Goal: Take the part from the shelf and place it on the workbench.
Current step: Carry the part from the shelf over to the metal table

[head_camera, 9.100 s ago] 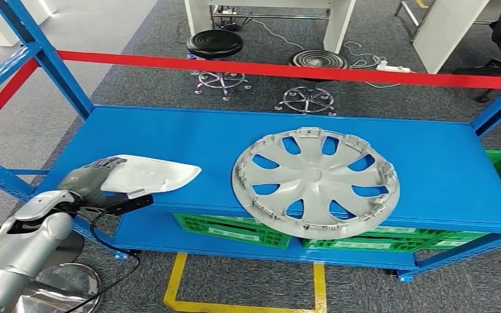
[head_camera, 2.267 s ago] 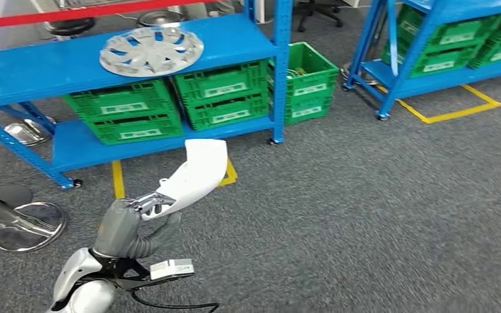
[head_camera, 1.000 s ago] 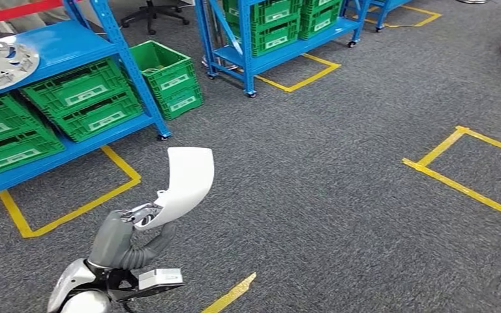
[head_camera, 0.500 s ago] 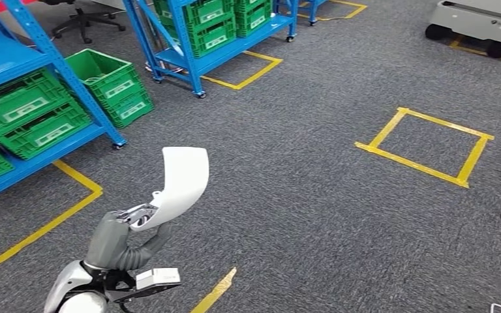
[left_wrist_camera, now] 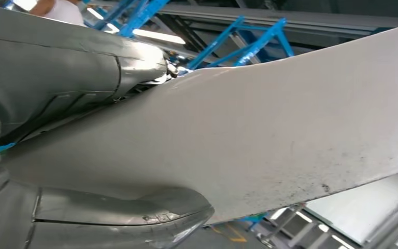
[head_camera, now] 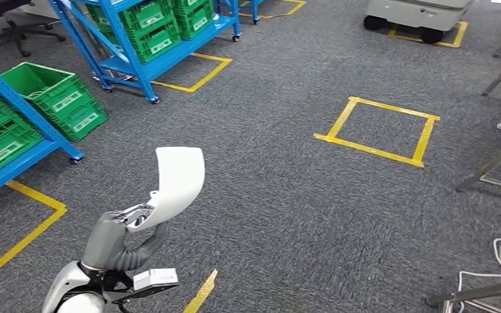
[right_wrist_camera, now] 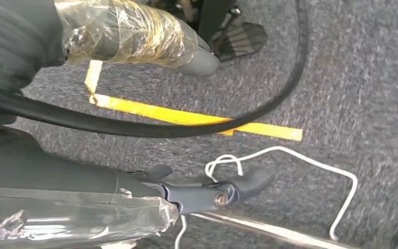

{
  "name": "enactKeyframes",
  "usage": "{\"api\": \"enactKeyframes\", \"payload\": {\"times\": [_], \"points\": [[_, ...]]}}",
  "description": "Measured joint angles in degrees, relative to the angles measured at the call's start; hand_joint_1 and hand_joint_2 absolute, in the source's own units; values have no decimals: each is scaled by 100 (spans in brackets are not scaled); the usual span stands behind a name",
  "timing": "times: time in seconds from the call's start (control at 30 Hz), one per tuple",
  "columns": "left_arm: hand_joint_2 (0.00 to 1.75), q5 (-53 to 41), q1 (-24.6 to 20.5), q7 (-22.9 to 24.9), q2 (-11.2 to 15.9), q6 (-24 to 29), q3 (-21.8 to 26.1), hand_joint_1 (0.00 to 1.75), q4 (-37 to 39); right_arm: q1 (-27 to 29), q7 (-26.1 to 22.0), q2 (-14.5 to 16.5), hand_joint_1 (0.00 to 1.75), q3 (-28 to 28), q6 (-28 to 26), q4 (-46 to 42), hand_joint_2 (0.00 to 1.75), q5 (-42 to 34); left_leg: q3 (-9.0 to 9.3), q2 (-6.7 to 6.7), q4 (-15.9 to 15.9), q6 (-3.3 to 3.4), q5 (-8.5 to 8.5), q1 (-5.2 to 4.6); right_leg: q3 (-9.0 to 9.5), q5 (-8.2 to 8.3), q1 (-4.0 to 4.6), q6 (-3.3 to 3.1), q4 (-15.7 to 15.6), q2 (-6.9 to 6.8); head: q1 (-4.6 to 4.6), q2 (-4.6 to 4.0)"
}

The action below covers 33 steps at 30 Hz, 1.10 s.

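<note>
Behind, blue shelves (head_camera: 137, 39) with green crates (head_camera: 59, 98) stand on grey carpet marked by a yellow tape square (head_camera: 378, 130). Nearer, the white part (head_camera: 177, 182) stands nearly upright, long axis vertical, top curling leftward, gripped at its base by the left hand (head_camera: 121, 228). Right hand (right_wrist_camera: 72, 176): open and empty.
</note>
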Motion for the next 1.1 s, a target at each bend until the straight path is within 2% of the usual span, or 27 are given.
{"api": "enactKeyframes", "payload": {"times": [0.1, 0.13, 0.2, 0.23, 0.27, 0.33, 0.37, 0.4, 0.43, 0.47, 0.5, 0.53, 0.57, 0.63, 0.67, 0.73, 0.8, 0.83, 0.87, 0.9, 0.93, 0.97, 1.03, 1.07, 1.1], "points": [[175, -1, -12, 0, -2, 2, 5, 175, -18, 20, 2, 4, 0, -1, 14, 1, 175, -1, 23, 140, -156, 37, 8, 1, -85, 70, -16, 115, -32, 125, -22, 0], [175, -1, -14, 0, -4, 1, 5, 175, -23, 29, 3, 4, 0, -2, 20, 1, 175, -2, 31, 174, -203, 33, 27, 11, -98, 83, -12, 137, -40, 140, -18, 0], [175, 0, -13, 0, -6, 0, 6, 175, -26, 35, 3, 4, 0, -2, 31, 1, 175, -2, 46, 203, -254, 26, 56, 36, -114, 77, -10, 136, -25, 114, -17, 0], [175, 0, -15, 0, -6, -1, 7, 175, -26, 38, 5, 3, 0, -3, 47, 1, 175, -3, 54, 226, -266, 15, 67, 40, -128, 63, -8, 129, -3, 44, -18, 0], [175, 2, -15, -1, -6, -3, 11, 175, -26, 38, 14, 2, 0, -7, 82, 1, 175, -4, 61, 264, -285, 13, 82, 41, -187, -18, 1, 126, 104, -108, -9, 0], [175, 14, -13, -9, -4, -14, 34, 175, -19, 19, 38, 0, 0, -29, 255, 2, 175, -8, 54, 487, -306, 12, 104, 18, -568, -450, 18, 167, 935, -448, 8, 0], [175, 20, -11, -14, -4, -19, 45, 175, -13, 12, 49, -2, 0, -44, 338, 3, 175, -10, 45, 609, -311, 20, 109, 10, -722, -628, 22, 196, 1315, -565, 18, 0], [175, 25, -12, -19, -4, -24, 55, 175, -6, 10, 53, -5, 0, -58, 406, 3, 175, -13, 38, 733, -308, 17, 108, 5, -769, -687, 17, 222, 1510, -610, 18, 0], [175, 31, -16, -25, -5, -25, 57, 175, -3, 19, 54, -11, 0, -68, 433, 3, 175, -13, 39, 805, -302, 9, 104, 7, -604, -555, 14, 232, 1273, -644, 18, 0], [175, 38, -21, -37, -6, -26, 59, 175, -1, 24, 54, -20, 0, -76, 458, 2, 175, -12, 42, 869, -289, -6, 94, 9, -351, -384, 12, 239, 876, -719, 19, 0], [175, 46, -28, -56, -7, -26, 63, 175, 0, 18, 56, -28, 0, -81, 487, 2, 175, -9, 37, 923, -267, -35, 75, -3, -95, -271, 27, 232, 469, -831, 23, 0], [175, 57, -38, -80, -7, -26, 68, 175, 1, 8, 57, -35, 0, -83, 520, 1, 175, -4, 32, 972, -232, -67, 54, -15, 90, -197, 35, 199, 158, -907, 17, 0], [175, 70, -50, -111, -6, -26, 73, 175, 0, -3, 58, -37, 0, -83, 551, 1, 175, 5, 26, 1017, -203, -96, 38, -30, 190, -177, 46, 155, -16, -951, 9, 0], [175, 101, -81, -177, -6, -26, 82, 175, 2, -5, 63, -37, 0, -83, 592, 2, 175, 36, 24, 1103, -168, -139, 25, -42, 189, -179, 56, 53, -59, -872, -7, 0], [175, 117, -99, -208, -7, -26, 86, 175, 2, 3, 67, -37, 0, -84, 605, 2, 175, 55, 22, 1091, -155, -168, 4, -32, 179, -170, 53, 17, -57, -824, -7, 0], [175, 142, -130, -250, -7, -26, 98, 175, 3, 5, 70, -37, 0, -85, 625, 2, 175, 80, -59, 857, 64, -231, -192, 4, 163, -141, 41, -50, -64, -721, -17, 0], [175, 162, -139, -279, -6, -32, 115, 175, 14, -15, 70, -37, 0, -85, 649, 1, 175, 88, -333, 577, 713, -266, -579, 31, 140, -119, 42, -94, -66, -600, -32, 0], [175, 171, -138, -290, -5, -38, 125, 175, 26, -23, 70, -38, 0, -85, 660, 1, 175, 90, -505, 530, 1101, -266, -747, 35, 128, -111, 50, -108, -66, -532, -32, 0], [175, 177, -137, -298, -4, -44, 133, 175, 39, -25, 70, -38, 0, -85, 669, 1, 175, 91, -636, 511, 1385, -257, -829, 36, 120, -104, 60, -118, -65, -460, -32, 0], [175, 181, -138, -304, -3, -49, 141, 175, 50, -22, 70, -38, 0, -85, 675, 1, 175, 93, -696, 503, 1502, -240, -812, 34, 116, -97, 69, -125, -65, -394, -32, 0], [175, 190, -141, -311, -2, -58, 150, 175, 59, -17, 70, -38, 0, -85, 682, 1, 175, 95, -641, 482, 1369, -210, -661, 31, 117, -91, 76, -128, -65, -319, -30, 0], [175, 205, -147, -325, -1, -73, 161, 175, 64, -14, 70, -38, 0, -85, 692, 1, 175, 95, -496, 434, 1045, -170, -432, 22, 123, -84, 80, -128, -65, -244, -30, 0], [175, 269, -169, -372, -1, -114, 191, 175, 73, -19, 70, -36, 0, -85, 714, 3, 175, 98, -153, 203, 289, -74, -48, 6, 117, -60, 71, -109, -67, -103, -27, 0], [175, 313, -183, -400, -1, -139, 209, 175, 78, -27, 69, -35, 0, -85, 723, 4, 175, 99, -55, 116, 67, -40, 32, -8, 98, -41, 55, -84, -68, -42, -32, 0], [175, 351, -198, -426, 0, -164, 224, 175, 84, -32, 68, -35, 0, -85, 730, 5, 175, 101, -16, 60, -33, -11, 44, -17, 71, -19, 35, -52, -72, 13, -35, 0]]}}
